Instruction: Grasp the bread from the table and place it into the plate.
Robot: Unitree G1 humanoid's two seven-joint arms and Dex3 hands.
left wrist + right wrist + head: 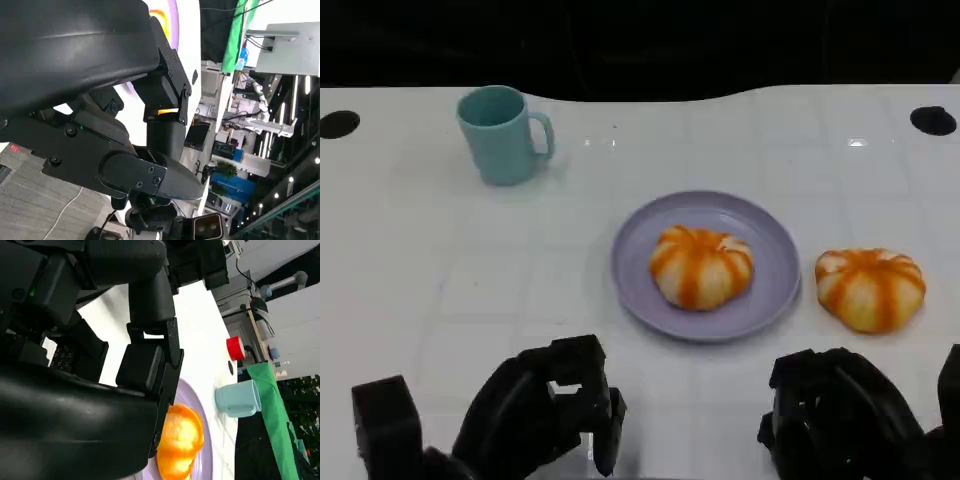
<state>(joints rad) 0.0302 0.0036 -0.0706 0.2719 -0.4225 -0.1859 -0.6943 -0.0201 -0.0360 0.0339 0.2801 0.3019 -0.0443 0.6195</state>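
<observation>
We see both black many-fingered hands cut off by the near edge of the head view, the left hand (545,405) at lower left and the right hand (840,415) at lower right. Each sits with its fingers curled inward over the glossy white surface (470,290), and we see nothing held in either. From the left wrist, the hand's own shell and fingers (165,130) block most of the plate, leaving a sliver of purple rim and an orange glint. From the right wrist, the hand's dark fingers (150,360) cover part of the plate.

The round lilac plate (775,255) lies at the middle of the surface and holds one round white bun with orange stripes (702,266), resting slightly left of the plate's centre. A second round orange-striped bread bun (871,288) lies on the bare surface just right of the plate, apart from its rim (a narrow gap shows). It sits dome up, and being round it has no clear long axis.

A light teal mug (500,135) stands upright at far left, its handle turned right; we cannot see inside it.
</observation>
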